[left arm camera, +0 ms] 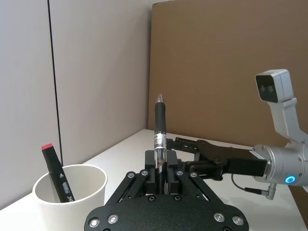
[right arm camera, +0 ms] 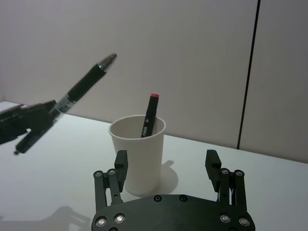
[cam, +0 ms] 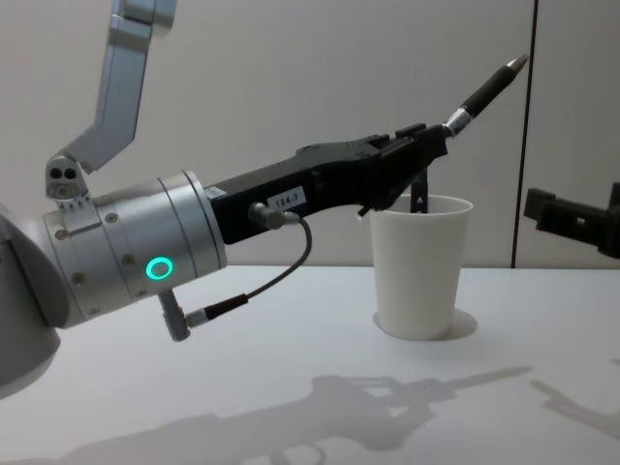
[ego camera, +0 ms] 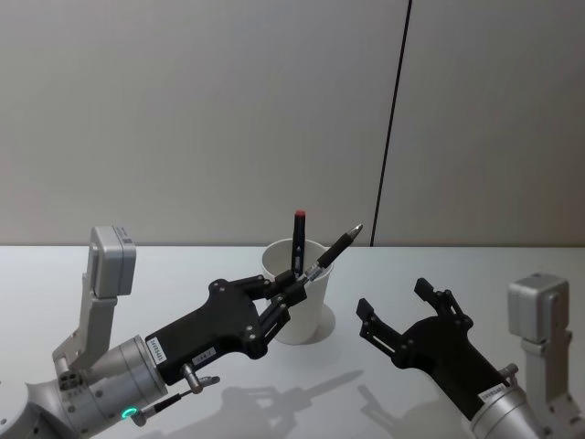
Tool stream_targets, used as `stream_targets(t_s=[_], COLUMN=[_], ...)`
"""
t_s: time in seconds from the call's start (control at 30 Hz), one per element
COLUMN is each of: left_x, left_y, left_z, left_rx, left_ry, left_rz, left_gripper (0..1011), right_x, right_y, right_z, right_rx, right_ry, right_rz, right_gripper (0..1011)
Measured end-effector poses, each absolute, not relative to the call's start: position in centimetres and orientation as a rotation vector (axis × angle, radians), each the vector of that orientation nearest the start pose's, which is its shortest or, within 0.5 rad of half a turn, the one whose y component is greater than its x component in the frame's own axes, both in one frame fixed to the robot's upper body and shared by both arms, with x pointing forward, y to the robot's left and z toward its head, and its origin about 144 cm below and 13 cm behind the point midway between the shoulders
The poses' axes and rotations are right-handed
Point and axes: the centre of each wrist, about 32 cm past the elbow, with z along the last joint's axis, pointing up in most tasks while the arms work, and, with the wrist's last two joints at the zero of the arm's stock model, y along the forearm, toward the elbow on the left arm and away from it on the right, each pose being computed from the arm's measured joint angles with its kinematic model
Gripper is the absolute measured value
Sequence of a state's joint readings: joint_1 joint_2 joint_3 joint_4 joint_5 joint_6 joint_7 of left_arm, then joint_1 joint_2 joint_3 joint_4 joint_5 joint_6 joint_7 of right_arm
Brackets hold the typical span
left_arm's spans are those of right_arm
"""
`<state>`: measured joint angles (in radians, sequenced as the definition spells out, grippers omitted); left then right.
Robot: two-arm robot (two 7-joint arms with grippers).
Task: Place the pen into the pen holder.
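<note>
The pen (ego camera: 336, 245) is black with a silver tip, and my left gripper (ego camera: 291, 283) is shut on its lower part. It is tilted, tip pointing up and away, just above the near rim of the pen holder (ego camera: 306, 311), a white paper cup. In the chest view the pen (cam: 484, 92) rises past the cup (cam: 421, 271) from the gripper (cam: 426, 145). A black marker with a red cap (ego camera: 298, 240) stands inside the cup. My right gripper (ego camera: 395, 298) is open just right of the cup, holding nothing.
The white table (ego camera: 110, 265) stretches out on all sides of the cup. A pale wall with a dark vertical seam (ego camera: 391, 137) runs behind it. A brown board (left arm camera: 231, 62) stands at the table's right side in the left wrist view.
</note>
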<state>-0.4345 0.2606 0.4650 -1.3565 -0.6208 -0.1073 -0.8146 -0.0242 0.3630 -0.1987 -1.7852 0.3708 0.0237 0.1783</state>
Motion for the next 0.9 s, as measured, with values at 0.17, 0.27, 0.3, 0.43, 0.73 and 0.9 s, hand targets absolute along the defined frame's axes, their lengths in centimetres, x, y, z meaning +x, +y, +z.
stream_targets(t_s=[0.17, 0.27, 0.3, 0.43, 0.73, 0.9], left_x=[55.5, 55.5, 55.5, 55.5, 55.5, 55.5], left_y=[18.3, 18.3, 18.3, 18.3, 18.3, 18.3], left_z=[120.8, 120.8, 120.8, 120.8, 120.8, 120.8], left_rx=[-0.278, -0.277, -0.277, -0.276, -0.275, -0.274], left_ry=[-0.045, -0.046, -0.046, -0.047, -0.048, -0.048], left_rz=[0.375, 0.374, 0.374, 0.373, 0.372, 0.371], left_gripper=[146, 146, 147, 146, 146, 146], right_x=[44.1, 44.0, 44.0, 43.9, 43.8, 43.8], right_y=[-25.8, -26.3, -26.4, -27.1, -28.4, -29.1], right_z=[119.9, 120.2, 120.3, 120.8, 122.0, 122.8], right_rx=[0.117, 0.145, 0.151, 0.187, 0.236, 0.258], right_ry=[-0.024, -0.003, 0.003, 0.052, 0.18, 0.279], right_rz=[-1.084, -1.053, -1.047, -1.001, -0.912, -0.845], right_gripper=[1001, 1001, 1001, 1001, 1001, 1001])
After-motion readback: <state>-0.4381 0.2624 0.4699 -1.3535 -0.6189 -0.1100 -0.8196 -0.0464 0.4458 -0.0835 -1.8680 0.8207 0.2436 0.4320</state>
